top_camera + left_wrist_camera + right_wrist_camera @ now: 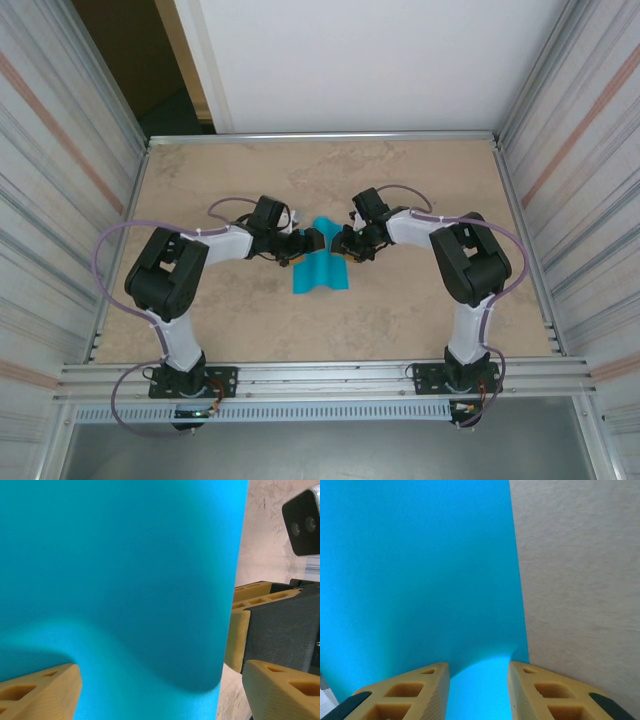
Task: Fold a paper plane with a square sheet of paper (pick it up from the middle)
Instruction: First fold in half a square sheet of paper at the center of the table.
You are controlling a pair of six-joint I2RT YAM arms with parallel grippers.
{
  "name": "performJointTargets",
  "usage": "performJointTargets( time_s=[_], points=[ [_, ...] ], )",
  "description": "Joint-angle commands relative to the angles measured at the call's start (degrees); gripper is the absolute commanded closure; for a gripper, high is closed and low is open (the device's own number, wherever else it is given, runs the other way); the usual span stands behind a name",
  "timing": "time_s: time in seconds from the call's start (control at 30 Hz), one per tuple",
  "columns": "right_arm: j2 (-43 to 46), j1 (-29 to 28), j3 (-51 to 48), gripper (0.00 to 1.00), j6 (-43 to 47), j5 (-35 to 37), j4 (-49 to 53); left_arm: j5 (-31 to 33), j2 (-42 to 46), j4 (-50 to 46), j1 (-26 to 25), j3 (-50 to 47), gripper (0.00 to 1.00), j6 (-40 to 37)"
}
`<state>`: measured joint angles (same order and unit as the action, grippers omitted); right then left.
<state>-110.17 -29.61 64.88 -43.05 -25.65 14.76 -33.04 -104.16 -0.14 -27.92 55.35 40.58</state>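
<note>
At mid-table, left gripper [303,243] gapes over plain square sheet of paper [320,273]; right gripper [344,243] grip unclear.

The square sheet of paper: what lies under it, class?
The beige table shows all around the square sheet of paper, so it rests there, buckled into ridges. Whatever sits beneath those ridges is covered.

Lab robot cell, aluminium-framed table [385,320]
</note>
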Motion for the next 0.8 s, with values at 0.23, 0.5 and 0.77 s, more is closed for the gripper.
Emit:
performJointTargets(
  time_s=[0.23,0.5,0.77],
  points=[
    [-4.6,-1.8,0.1,0.64,-1.3,-0.2,1.1,3.8,-1.7,-9.5,-0.1,1.0,0.17,-1.4],
    [-4.8,-2.0,-0.3,0.65,-2.0,-1.7,-0.3,4.4,-3.0,-11.6,-0.2,2.2,0.24,-1.7],
    [-4.4,-1.7,-1.0,0.67,-2.6,-2.4,-1.4,4.1,-2.8,-12.2,-0.3,3.3,0.36,-2.4]
  ],
)
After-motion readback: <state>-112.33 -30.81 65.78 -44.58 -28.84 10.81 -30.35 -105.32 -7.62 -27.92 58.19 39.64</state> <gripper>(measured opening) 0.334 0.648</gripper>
